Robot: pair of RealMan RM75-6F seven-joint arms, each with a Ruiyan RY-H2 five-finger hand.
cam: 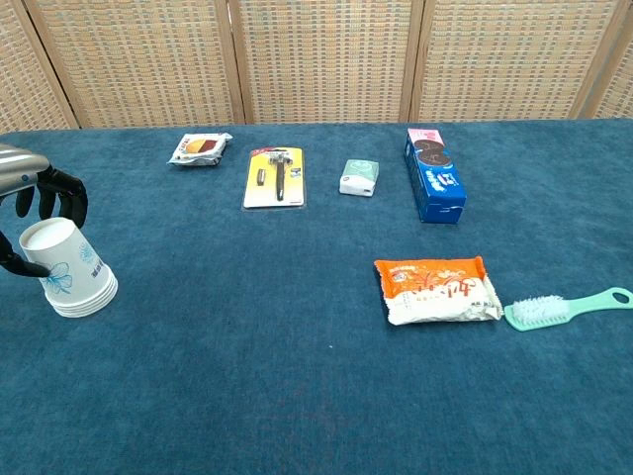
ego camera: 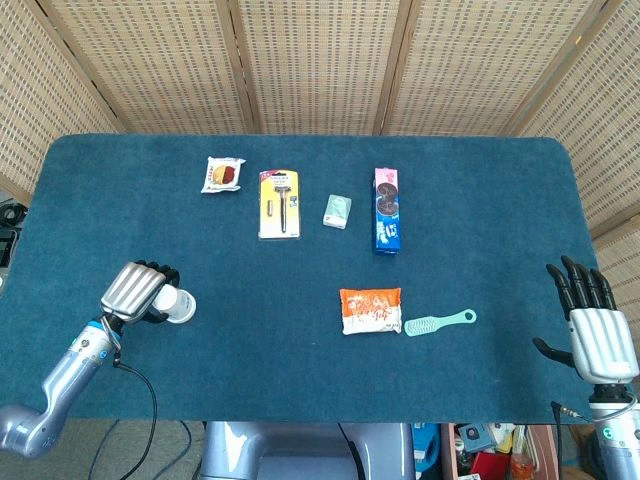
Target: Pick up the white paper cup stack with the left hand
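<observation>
The white paper cup stack [cam: 71, 272], printed with blue flowers, stands upside down on the blue table near the front left; in the head view the cup stack [ego camera: 181, 305] peeks out from under my hand. My left hand [ego camera: 135, 290] wraps it: in the chest view the left hand [cam: 38, 198] has dark fingers curled over the cup's upper side, with the thumb against its lower left. The stack's rim still touches the cloth. My right hand [ego camera: 596, 325] hovers at the table's front right corner, fingers spread, holding nothing.
Along the back lie a snack packet [ego camera: 222, 174], a carded razor [ego camera: 279, 203], a small mint box [ego camera: 337, 211] and a blue cookie box [ego camera: 386, 210]. An orange snack bag [ego camera: 370, 310] and a teal brush [ego camera: 439, 322] sit front centre-right.
</observation>
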